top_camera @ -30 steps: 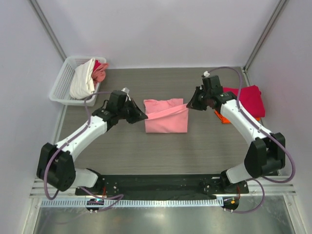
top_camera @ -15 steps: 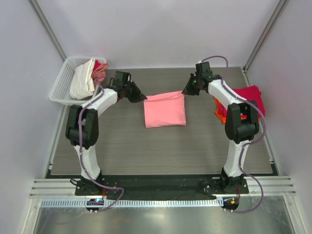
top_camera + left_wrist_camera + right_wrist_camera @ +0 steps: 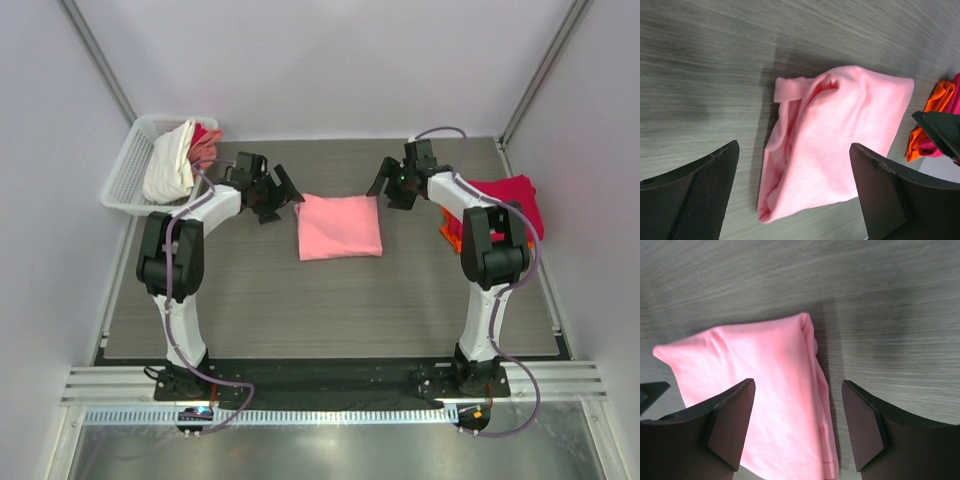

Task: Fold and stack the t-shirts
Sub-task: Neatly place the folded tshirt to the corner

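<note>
The salmon-pink t-shirt is seen folded into a rough rectangle at the middle of the counter. The left hand and the right hand are held just beside its two far corners, both spread wide with nothing gripped. In the wrist views the fold looks loose: one corner is bunched and a flap sticks out. If only the top layer were pinched for the lift, the bundle would likely fall open. A finger could also snag the cloth and drag it askew, since the hands are so close. The crimson shirt lies over the orange shirt at the counter's right edge, so a careless placement there might slide off.
</note>
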You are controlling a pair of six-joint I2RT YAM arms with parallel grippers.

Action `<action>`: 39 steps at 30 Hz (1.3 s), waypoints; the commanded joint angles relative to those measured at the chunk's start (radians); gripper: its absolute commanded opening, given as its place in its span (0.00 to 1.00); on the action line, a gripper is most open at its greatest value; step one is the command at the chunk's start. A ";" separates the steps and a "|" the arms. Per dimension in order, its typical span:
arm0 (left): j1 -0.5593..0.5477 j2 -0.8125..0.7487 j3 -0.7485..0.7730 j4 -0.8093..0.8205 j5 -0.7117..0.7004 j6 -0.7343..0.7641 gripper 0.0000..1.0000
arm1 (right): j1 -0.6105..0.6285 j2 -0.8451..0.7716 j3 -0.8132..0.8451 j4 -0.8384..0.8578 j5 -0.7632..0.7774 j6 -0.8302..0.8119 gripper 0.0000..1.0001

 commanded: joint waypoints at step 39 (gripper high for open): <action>-0.091 0.198 0.070 0.160 -0.135 -0.008 0.20 | 0.041 0.079 -0.051 0.122 -0.022 -0.028 0.65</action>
